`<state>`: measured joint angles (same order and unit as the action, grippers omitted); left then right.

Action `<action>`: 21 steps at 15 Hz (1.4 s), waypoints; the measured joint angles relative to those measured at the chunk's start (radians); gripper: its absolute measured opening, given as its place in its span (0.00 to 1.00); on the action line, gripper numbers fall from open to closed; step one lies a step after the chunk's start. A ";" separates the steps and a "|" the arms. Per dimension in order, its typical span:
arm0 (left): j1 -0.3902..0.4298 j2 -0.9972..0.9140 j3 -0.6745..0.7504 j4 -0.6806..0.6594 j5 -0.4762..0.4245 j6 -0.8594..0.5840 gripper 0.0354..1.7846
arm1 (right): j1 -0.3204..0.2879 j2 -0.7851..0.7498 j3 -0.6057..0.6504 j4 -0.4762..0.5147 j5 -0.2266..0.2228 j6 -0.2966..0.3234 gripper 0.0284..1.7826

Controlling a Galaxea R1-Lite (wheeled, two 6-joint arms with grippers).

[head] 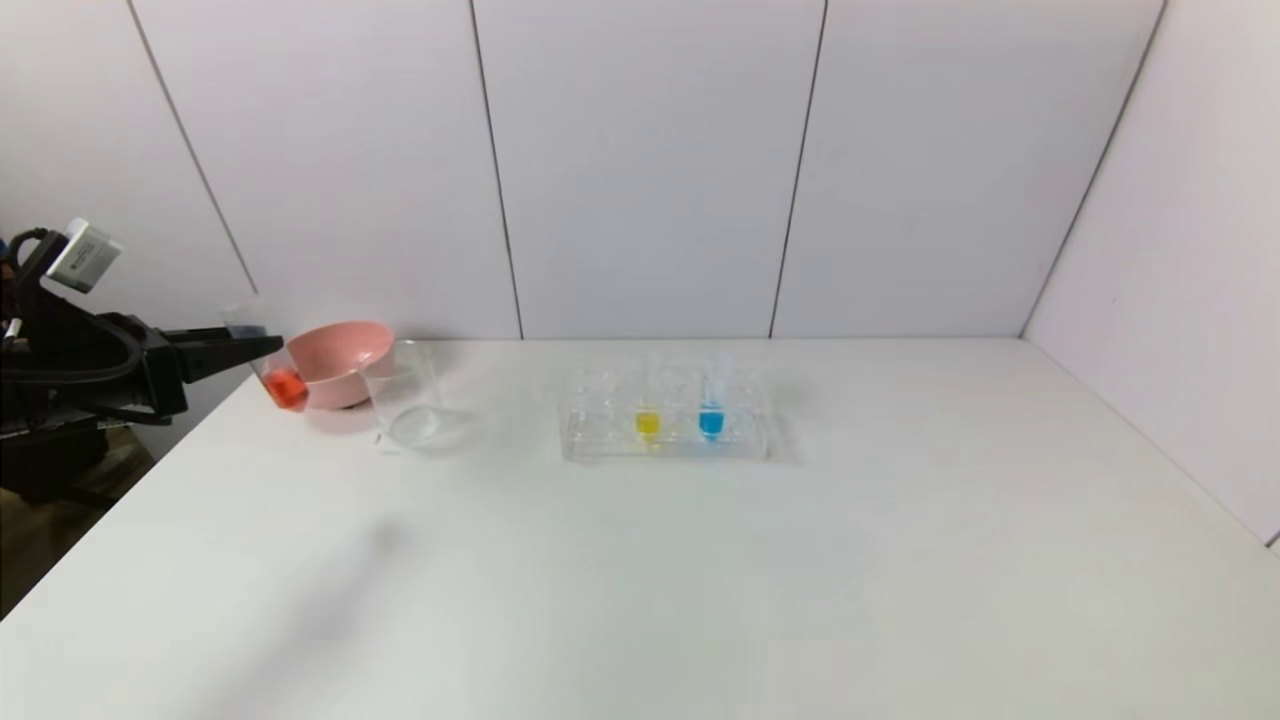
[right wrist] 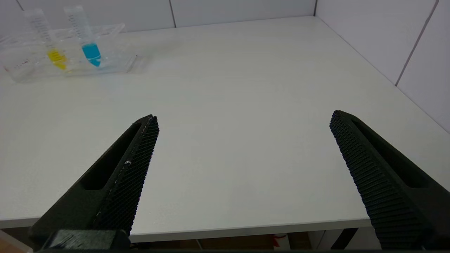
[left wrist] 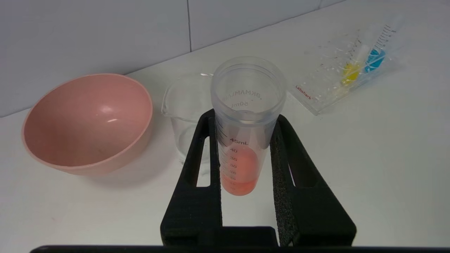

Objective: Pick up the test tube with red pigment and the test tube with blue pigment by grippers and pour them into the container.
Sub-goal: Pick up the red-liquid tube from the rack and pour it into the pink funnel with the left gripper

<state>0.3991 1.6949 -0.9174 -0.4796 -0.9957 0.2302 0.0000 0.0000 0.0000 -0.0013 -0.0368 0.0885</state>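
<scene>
Only wrist view: right end effector (right wrist: pixel 242 119) agape.

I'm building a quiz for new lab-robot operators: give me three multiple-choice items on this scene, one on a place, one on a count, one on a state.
1. Where is the red tube?
A. in the rack
B. in the left gripper
C. inside the pink bowl

2. How many tubes with coloured liquid stand in the rack?
A. one
B. two
C. three

3. How is the right gripper?
A. open, holding nothing
B. shut on the blue tube
C. shut on the beaker

Answers:
1 B: black fingers clamp the tube on both sides, beside the bowl.
2 B: only the yellow tube and the blue one stand there.
3 A: its fingers are spread wide over bare table.
</scene>
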 joint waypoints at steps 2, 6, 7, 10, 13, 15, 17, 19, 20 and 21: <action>0.004 0.033 -0.057 0.029 0.001 0.007 0.22 | 0.000 0.000 0.000 0.000 0.000 0.000 1.00; -0.005 0.084 -0.281 0.274 0.051 0.075 0.22 | 0.000 0.000 0.000 0.000 0.000 0.000 1.00; -0.011 0.101 -0.363 0.369 0.074 0.093 0.22 | 0.000 0.000 0.000 0.000 0.000 0.000 1.00; -0.039 0.180 -0.596 0.657 0.184 0.186 0.22 | 0.000 0.000 0.000 0.000 0.000 0.000 1.00; -0.065 0.262 -0.790 1.008 0.304 0.390 0.22 | 0.000 0.000 0.000 0.000 0.000 0.000 1.00; -0.076 0.303 -0.902 1.240 0.399 0.569 0.22 | 0.000 0.000 0.000 0.000 0.000 0.000 1.00; -0.090 0.340 -0.997 1.417 0.477 0.700 0.22 | 0.000 0.000 0.000 0.000 0.000 0.000 1.00; -0.119 0.370 -1.050 1.486 0.515 0.741 0.22 | 0.000 0.000 0.000 0.000 0.000 0.000 1.00; -0.136 0.379 -1.059 1.470 0.534 0.743 0.22 | 0.000 0.000 0.000 0.000 0.000 0.000 1.00; -0.153 0.388 -1.065 1.441 0.556 0.743 0.22 | 0.000 0.000 0.000 0.000 0.000 0.000 1.00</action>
<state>0.2462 2.0826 -1.9821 0.9611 -0.4402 0.9732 0.0000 0.0000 0.0000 -0.0013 -0.0368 0.0885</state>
